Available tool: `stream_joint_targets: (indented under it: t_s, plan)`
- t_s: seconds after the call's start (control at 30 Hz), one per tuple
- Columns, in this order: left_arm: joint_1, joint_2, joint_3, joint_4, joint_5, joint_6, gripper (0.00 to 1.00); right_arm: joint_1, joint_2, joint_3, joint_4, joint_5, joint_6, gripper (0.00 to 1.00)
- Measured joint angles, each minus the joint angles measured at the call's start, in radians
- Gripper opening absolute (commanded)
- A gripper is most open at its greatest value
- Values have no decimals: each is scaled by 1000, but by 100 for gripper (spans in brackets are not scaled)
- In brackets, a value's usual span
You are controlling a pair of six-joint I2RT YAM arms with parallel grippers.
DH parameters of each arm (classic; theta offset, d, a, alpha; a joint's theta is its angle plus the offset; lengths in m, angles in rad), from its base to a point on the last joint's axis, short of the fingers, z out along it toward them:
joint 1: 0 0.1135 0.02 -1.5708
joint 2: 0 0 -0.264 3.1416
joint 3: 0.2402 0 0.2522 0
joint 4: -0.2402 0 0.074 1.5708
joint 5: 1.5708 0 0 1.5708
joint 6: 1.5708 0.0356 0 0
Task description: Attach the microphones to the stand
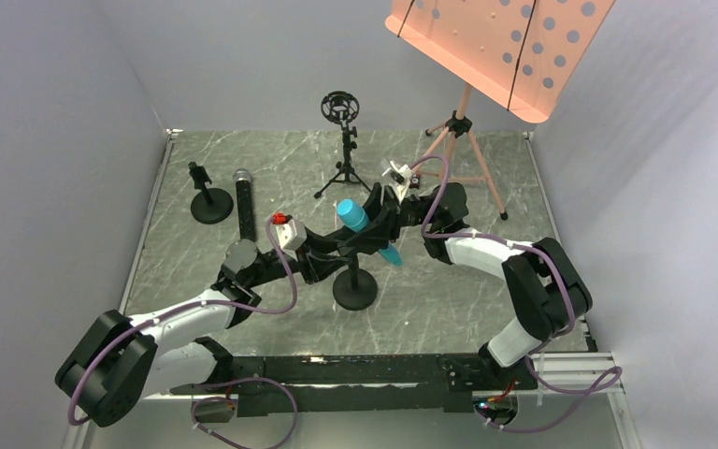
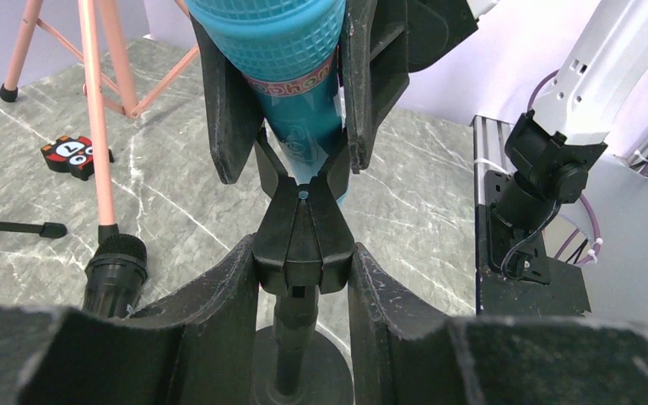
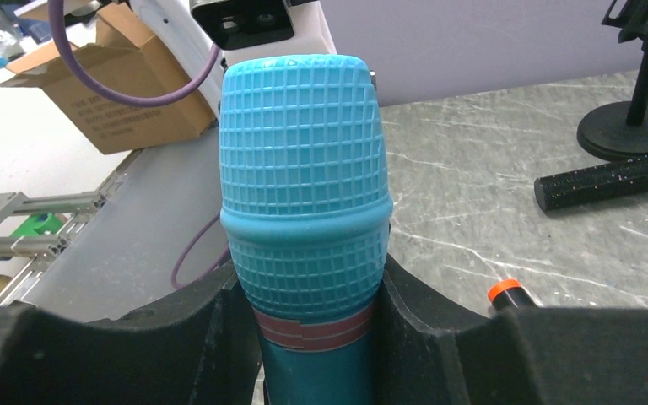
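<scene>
Here, the right end effector (image 3: 304, 283) is clamped on the cyan mic (image 3: 304, 169). Its matte black fingers (image 3: 207, 337) press both sides of the smooth body just below a reddish band. The head above them is a rounded dome moulded in a fine square grid, with a rubbery look. The mic is held tilted over the middle of the grey, white-veined, marble-look table (image 1: 449, 299), and its lower body reaches into the fork of the clip (image 2: 302, 221), a black plastic Y on top of the stand (image 1: 355, 288). Whether it is fully seated there I cannot tell. The left end effector (image 2: 302, 253) is closed on the stand's neck just under the clip, with scuffed black fingers against either side. The stand is a thin post on a round, flat black base. From above, the two arms cover the clip, and only the mic's head and tail show. The right wrist view cuts off the mic's tail. Also in that view, a glossy orange tip (image 3: 504, 292) peeks over one finger, the rest of it hidden. The black mic (image 3: 607, 181), a glittery cylinder, lies flat near a second round base (image 3: 629, 131) and runs out of the frame. In the left wrist view, a grainy dark end (image 2: 116, 263) lies on the table beside one finger, and what it belongs to is unclear.
</scene>
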Motion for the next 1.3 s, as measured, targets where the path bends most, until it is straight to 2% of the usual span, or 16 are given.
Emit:
stream_joint_targets:
  t_s: [0.2,0.43,0.67,0.8,0.87,1.0,1.13,1.3]
  plan:
    - [0,3,-21,49,-2,-37,12,11,24,0,84,0,60,22]
    - [0,39,-57,171,-25,-102,11,26,95,17,257,15,195,22]
    - [0,48,-84,235,-58,-127,11,43,124,34,288,66,252,22]
    - [-2,47,-88,245,-70,-134,15,44,119,21,290,97,241,22]
    - [-3,47,-90,249,-72,-136,20,44,116,11,293,109,233,23]
    - [-4,48,-91,251,-74,-152,45,45,115,2,298,123,231,25]
    - [-3,55,-91,266,-89,-173,66,45,103,-14,307,126,217,27]
    - [-2,48,-92,275,-111,-192,85,31,77,-42,311,109,198,31]
